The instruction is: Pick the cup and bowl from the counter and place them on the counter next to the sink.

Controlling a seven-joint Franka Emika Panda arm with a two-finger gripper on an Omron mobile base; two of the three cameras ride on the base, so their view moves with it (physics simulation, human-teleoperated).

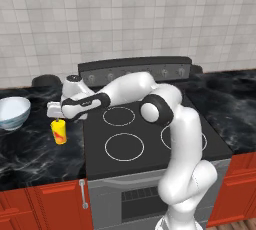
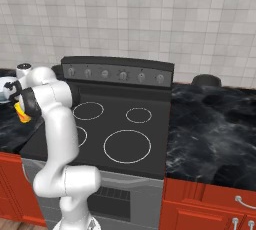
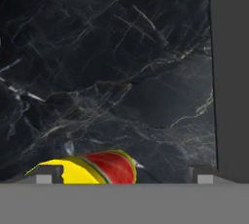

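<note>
Cup [image 1: 59,131] under gripper [image 1: 58,118]; bowl [image 1: 13,112] left

The counter [image 1: 35,149] bears the bowl [image 1: 12,111] and, seemingly, the cup [image 1: 59,131].

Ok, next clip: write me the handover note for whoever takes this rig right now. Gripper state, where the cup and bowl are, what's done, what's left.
Gripper: open, holding nothing, poised directly above the cup.
Cup: upright on the counter left of the stovetop; in the hand view it sits low, toward one fingertip, not centred.
Bowl: on the same counter, further left, apart from the cup, untouched.
Done: approach to the cup.
Left: lower, grasp the cup, carry it to the counter next to the sink, then the same for the bowl.
</note>
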